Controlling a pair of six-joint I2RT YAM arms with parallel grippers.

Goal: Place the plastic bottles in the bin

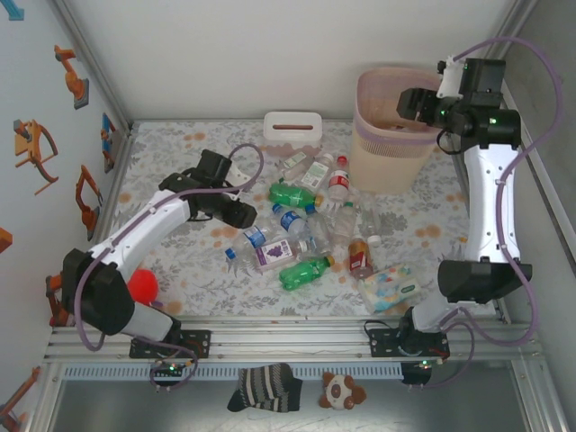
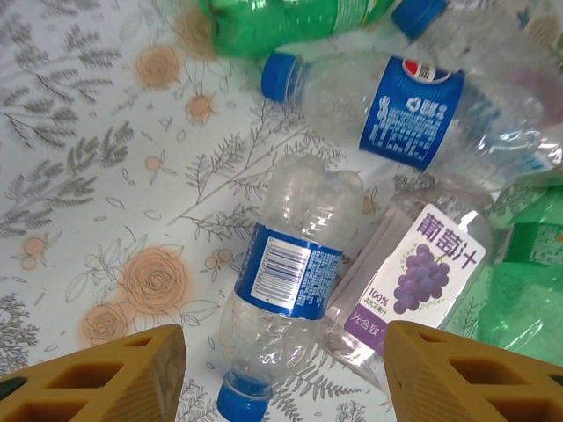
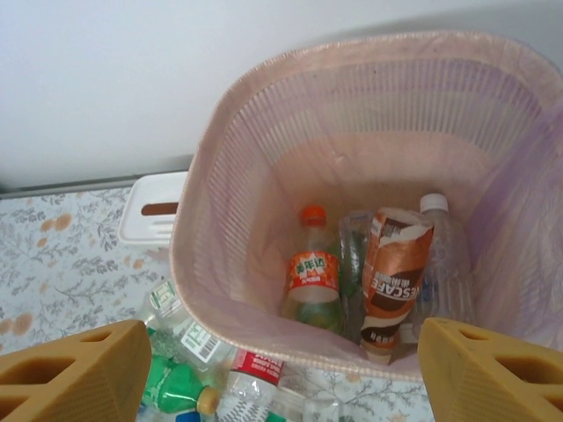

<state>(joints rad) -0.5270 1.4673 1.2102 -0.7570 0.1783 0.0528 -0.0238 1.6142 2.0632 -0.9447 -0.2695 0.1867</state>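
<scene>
From above, the bin (image 1: 382, 166) stands at 1 o'clock on the tabletop (image 1: 171, 153). The right fingers (image 1: 411, 101) hang over its rim, spread wide and holding nothing. Many plastic bottles (image 1: 306, 225) lie in a heap in the middle of the tabletop. The left fingers (image 1: 241, 214) are at 9 o'clock from the heap.

The left wrist camera looks down between its two yellow fingers, which stand apart. A clear bottle with a blue label (image 2: 286, 272) lies between them (they do not touch it), its blue cap toward 6 o'clock. A grape juice bottle (image 2: 427, 272) lies right beside it at 3 o'clock.

The right wrist camera looks into the bin, with the fingers wide apart at both bottom corners. Inside stand an orange-capped bottle (image 3: 310, 277), a brown-labelled bottle (image 3: 391, 272) and a white-capped bottle (image 3: 440, 255). A white box (image 3: 154, 207) sits at 9 o'clock, just beside the bin.
</scene>
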